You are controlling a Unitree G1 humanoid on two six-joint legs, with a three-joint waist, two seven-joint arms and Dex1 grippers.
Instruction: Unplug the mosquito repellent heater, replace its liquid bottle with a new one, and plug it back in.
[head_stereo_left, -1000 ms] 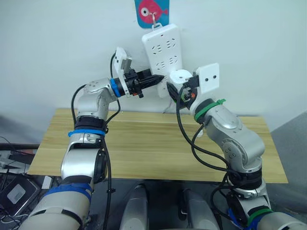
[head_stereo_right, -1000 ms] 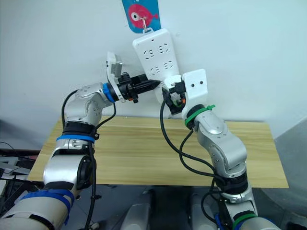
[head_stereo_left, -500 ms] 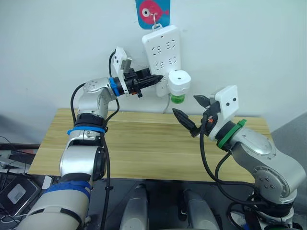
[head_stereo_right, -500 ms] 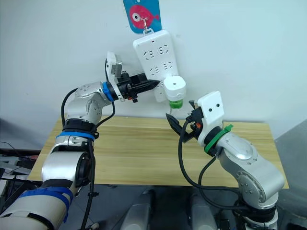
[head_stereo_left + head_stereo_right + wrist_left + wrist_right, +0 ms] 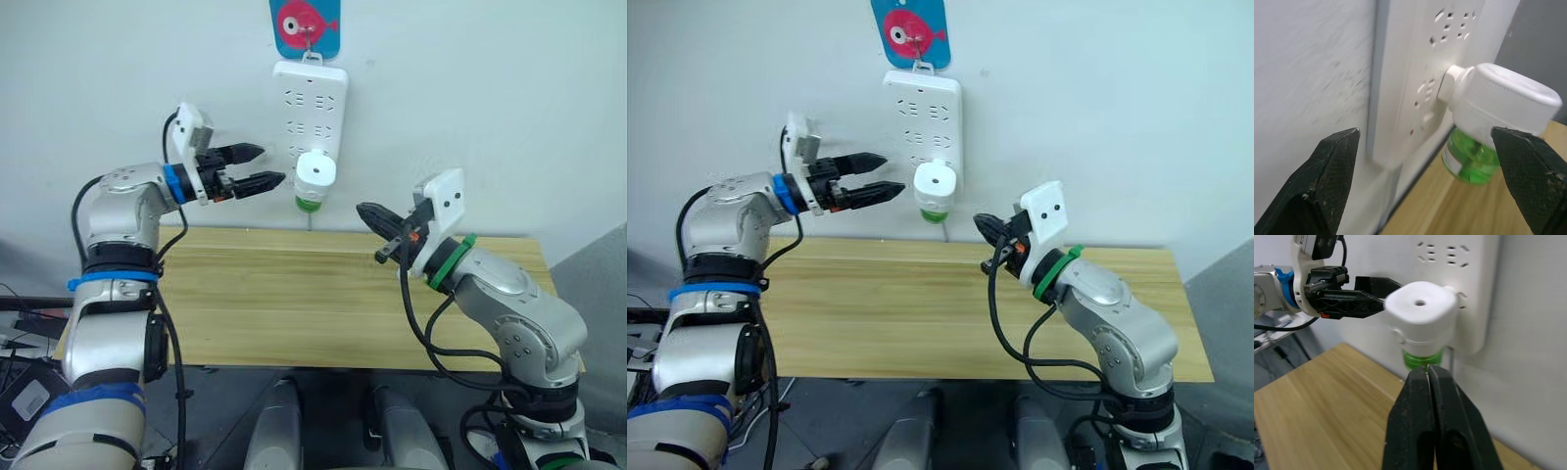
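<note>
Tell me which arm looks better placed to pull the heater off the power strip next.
Probably the left. The left gripper hangs open beside the mosquito repellent heater, at its height, with the heater near its open fingers in the wrist view. The right gripper is shut and farther out from the power strip.

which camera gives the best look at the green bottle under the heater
The left wrist view: the green bottle shows large, with its label, hanging below the heater plugged into the power strip. The right wrist view shows a green sliver above that arm's pincer. The eye views show it small.
</note>
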